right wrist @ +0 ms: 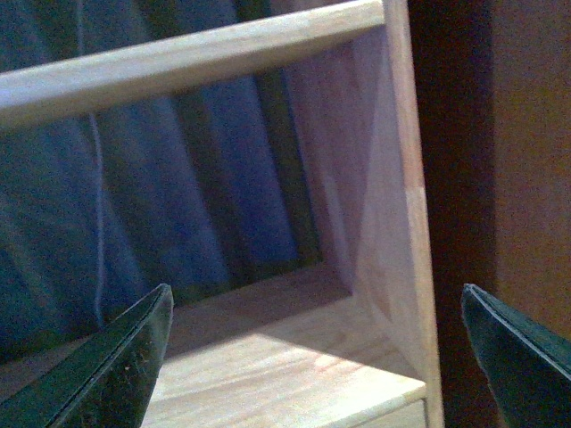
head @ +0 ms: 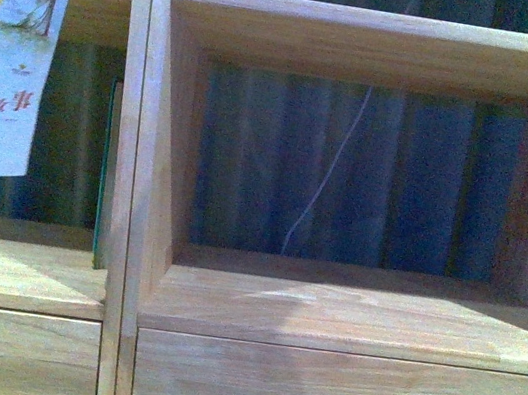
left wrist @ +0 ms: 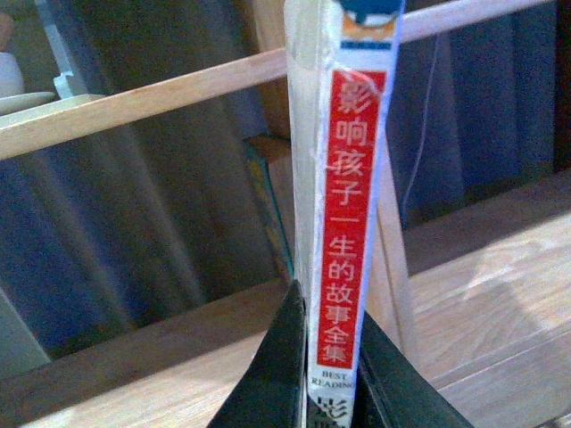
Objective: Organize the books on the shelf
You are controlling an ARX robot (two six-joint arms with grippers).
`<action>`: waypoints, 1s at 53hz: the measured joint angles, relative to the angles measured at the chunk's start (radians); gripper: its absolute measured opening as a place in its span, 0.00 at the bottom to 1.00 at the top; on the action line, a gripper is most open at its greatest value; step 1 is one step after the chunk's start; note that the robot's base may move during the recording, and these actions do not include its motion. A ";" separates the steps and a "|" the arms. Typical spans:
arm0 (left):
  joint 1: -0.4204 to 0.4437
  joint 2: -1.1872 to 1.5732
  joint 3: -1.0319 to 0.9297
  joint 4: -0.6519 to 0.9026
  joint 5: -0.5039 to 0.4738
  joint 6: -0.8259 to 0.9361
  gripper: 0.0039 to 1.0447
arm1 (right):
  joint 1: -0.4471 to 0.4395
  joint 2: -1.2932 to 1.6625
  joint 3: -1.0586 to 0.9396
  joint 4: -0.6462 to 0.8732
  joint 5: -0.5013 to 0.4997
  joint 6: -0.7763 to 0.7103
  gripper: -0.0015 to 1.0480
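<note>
One thin paperback: white spine, red patch, possibly plastic-wrapped.

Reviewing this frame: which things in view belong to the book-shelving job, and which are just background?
Belongs to the job:
- paperback, clamped in the left gripper
- dark green book, standing in the left compartment
- wooden shelf
- right gripper, open, holding nothing

Just there:
- blue curtain behind the shelf
- white cord
- reddish-brown cabinet
</note>
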 joint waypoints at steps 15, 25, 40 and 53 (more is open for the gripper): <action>0.100 0.042 0.002 0.016 0.035 0.069 0.06 | -0.021 -0.023 -0.015 -0.025 -0.029 -0.027 0.92; 0.114 0.129 0.010 0.077 0.024 0.073 0.06 | -0.021 -0.138 -0.108 -0.254 -0.335 -0.145 0.67; 0.093 0.292 0.074 0.288 -0.039 0.066 0.06 | 0.029 -0.278 -0.354 -0.167 -0.291 -0.177 0.26; 0.053 0.468 0.156 0.411 -0.122 0.035 0.06 | 0.070 -0.382 -0.488 -0.141 -0.251 -0.185 0.03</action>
